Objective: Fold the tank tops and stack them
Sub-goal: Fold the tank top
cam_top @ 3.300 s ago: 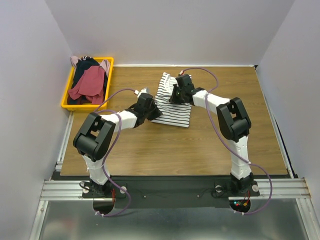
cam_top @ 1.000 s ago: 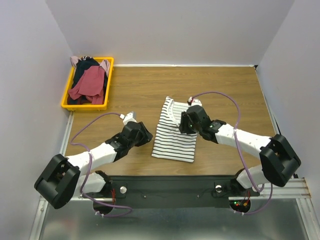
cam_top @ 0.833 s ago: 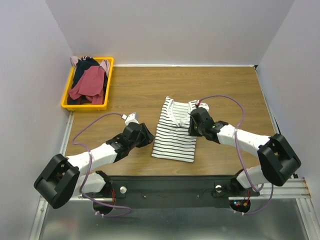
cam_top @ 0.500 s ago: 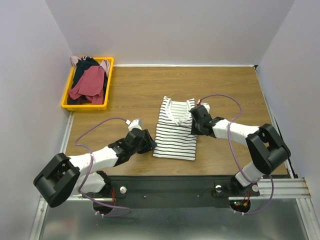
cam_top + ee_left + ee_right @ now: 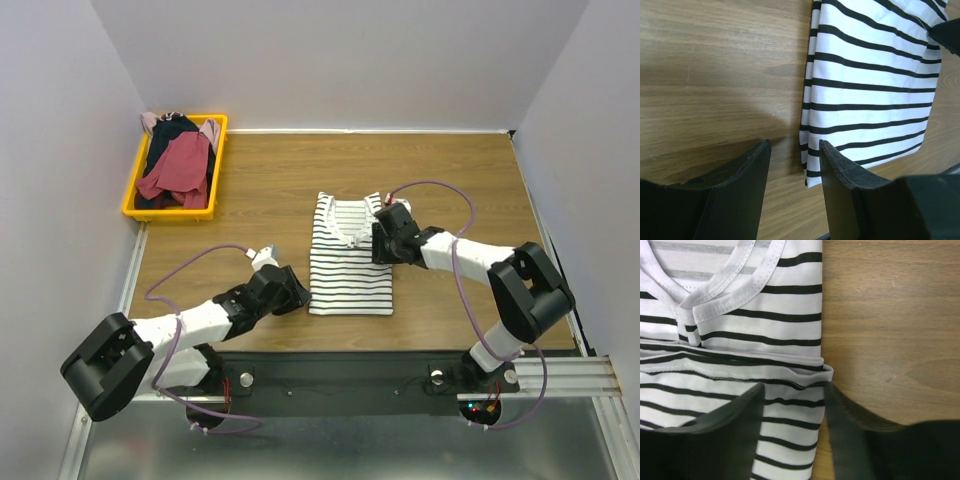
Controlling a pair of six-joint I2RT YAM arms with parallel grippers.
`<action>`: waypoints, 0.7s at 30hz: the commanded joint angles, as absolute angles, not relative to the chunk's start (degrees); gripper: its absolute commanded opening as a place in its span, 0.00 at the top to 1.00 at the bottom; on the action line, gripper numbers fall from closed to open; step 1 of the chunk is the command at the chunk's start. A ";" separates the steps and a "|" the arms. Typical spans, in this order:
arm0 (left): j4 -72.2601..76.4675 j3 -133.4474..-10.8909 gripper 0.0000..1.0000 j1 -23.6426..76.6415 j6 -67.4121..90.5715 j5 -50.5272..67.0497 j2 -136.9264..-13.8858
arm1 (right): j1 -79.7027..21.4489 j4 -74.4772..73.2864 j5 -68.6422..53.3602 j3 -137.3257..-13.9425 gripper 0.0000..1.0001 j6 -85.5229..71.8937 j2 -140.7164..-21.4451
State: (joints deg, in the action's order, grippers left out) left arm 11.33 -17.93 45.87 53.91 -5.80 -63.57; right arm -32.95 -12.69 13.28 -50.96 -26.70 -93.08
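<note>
One top part folded, more to do.
I see the striped top folded narrow, my left gripper and right gripper open at its edges; other tops lie in the yellow bin, well apart.

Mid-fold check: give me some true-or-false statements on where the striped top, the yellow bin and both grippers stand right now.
1. The white tank top with thin black stripes lies on the wooden table, outside the yellow plastic bin. True.
2. The left gripper is shut on the striped top. False: its jaws stand open beside the top's near left corner, holding nothing.
3. The right gripper sits at the striped top's right edge, near the neckline end. True.
4. The plain dark red tank top is stacked on the striped one. False: it lies in the yellow bin at the far left.
</note>
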 commanded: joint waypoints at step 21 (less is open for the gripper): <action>7.82 -11.78 0.43 50.27 69.61 -0.88 -56.60 | -32.52 -26.98 0.35 -27.25 0.39 -47.63 -58.81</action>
